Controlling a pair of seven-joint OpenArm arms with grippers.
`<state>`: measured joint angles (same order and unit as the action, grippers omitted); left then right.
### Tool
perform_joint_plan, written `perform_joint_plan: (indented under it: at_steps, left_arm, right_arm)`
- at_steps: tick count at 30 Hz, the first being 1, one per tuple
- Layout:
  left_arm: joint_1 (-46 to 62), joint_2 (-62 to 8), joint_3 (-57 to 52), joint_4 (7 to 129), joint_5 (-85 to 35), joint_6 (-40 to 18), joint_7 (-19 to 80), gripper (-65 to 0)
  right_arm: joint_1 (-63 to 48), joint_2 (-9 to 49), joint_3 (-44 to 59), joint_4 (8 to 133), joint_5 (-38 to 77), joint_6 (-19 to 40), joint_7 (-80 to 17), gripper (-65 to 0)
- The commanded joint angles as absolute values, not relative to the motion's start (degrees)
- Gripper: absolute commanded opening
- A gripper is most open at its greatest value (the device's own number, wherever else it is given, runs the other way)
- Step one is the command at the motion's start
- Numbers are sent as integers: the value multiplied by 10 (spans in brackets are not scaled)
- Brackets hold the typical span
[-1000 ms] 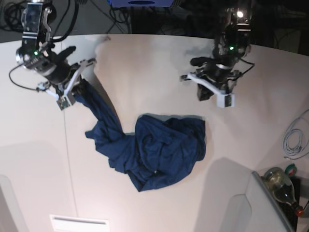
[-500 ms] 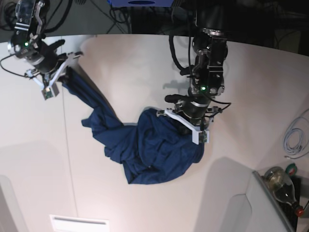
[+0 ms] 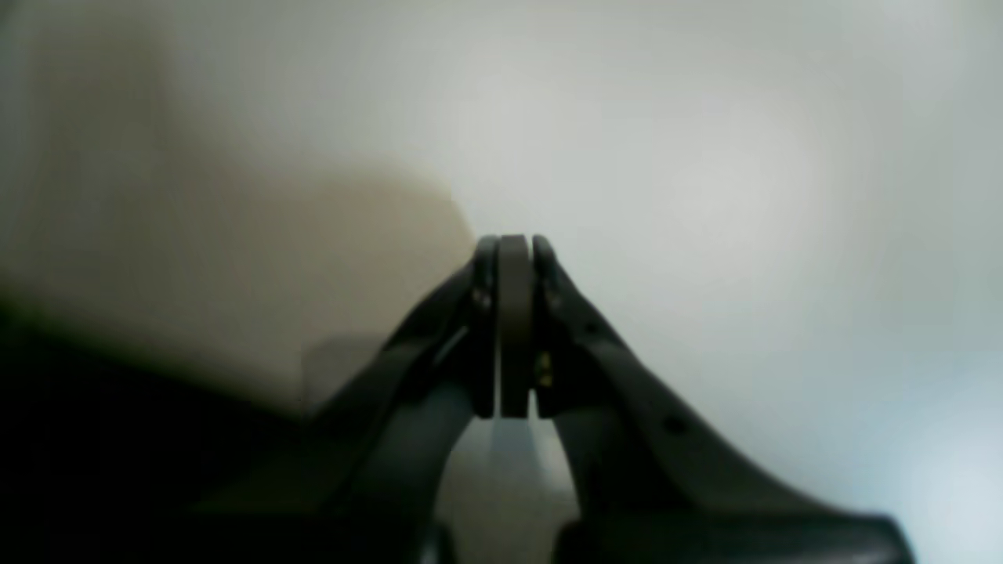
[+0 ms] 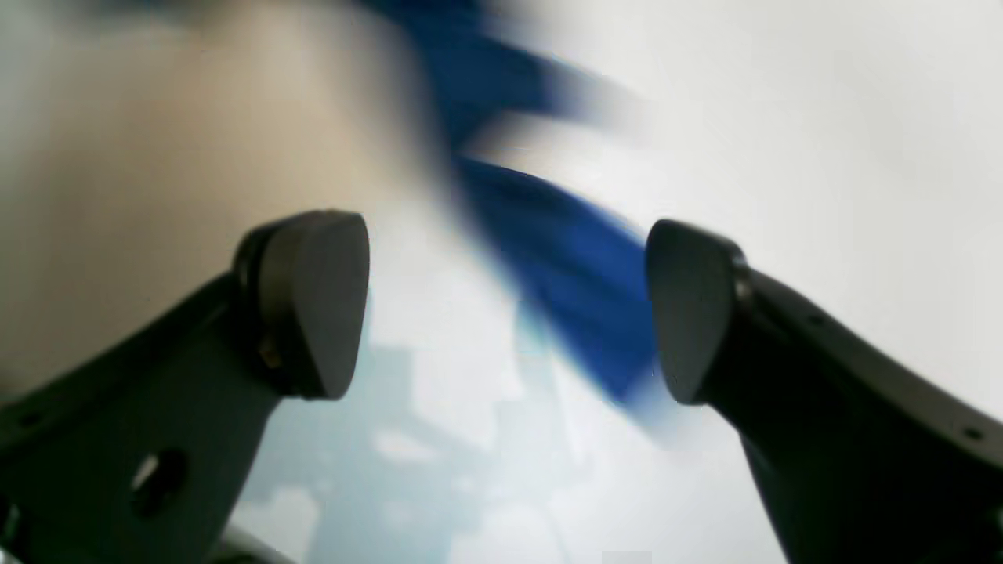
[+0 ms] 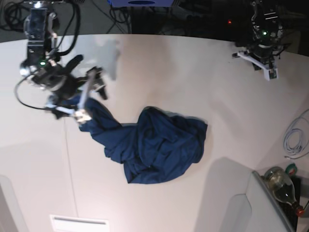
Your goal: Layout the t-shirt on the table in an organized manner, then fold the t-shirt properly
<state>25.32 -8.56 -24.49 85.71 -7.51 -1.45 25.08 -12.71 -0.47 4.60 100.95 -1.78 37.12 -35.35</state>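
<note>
The dark navy t-shirt (image 5: pixel 159 145) lies crumpled in a heap on the white table (image 5: pixel 193 77), with one stretched end reaching up and left. My right gripper (image 5: pixel 88 95) hovers open over that end. In the right wrist view the right gripper (image 4: pixel 501 305) has its jaws wide apart, and the blurred blue t-shirt (image 4: pixel 572 266) runs between them close to the right finger, ungripped. My left gripper (image 5: pixel 263 65) is at the far right of the table, away from the shirt. In its wrist view the left gripper (image 3: pixel 513 244) is shut with nothing between its pads.
A white cable (image 5: pixel 294 137) lies at the right edge. A bottle (image 5: pixel 280 186) stands at the near right corner beside a grey panel (image 5: pixel 231 203). Another grey panel (image 5: pixel 19 193) fills the near left corner. A thin dark seam (image 5: pixel 67 159) runs down the left side.
The right gripper has opened and let go of the shirt's end, rising a little. The left arm has left the shirt's middle and swung back to the far right corner.
</note>
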Motion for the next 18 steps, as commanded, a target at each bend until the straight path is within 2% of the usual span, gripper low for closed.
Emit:
perform_joint_plan:
  at_steps: [1, 6, 11, 14, 18]
  left_arm:
    - [251, -91, -255, 880, -73, -10, 237, -650]
    - [272, -89, -248, 937, -73, -10, 238, -634]
    - [268, -65, -247, 961, -73, -15, 238, -635]
    - [260, -52, -248, 967, -73, -36, 238, -650]
    - [255, -45, -247, 970, -73, -43, 238, -650]
  right_arm:
    - [-109, -2, 20, 1011, -15, 353, -323, -140]
    - [-21, -4, -154, 923, -15, 262, -296, -140]
    - [62, -7, -271, 836, -13, 183, -293, -140]
    - [91, -30, -313, 807, -13, 167, -293, -140]
    - [123, -73, -315, 747, -14, 167, -292, -141]
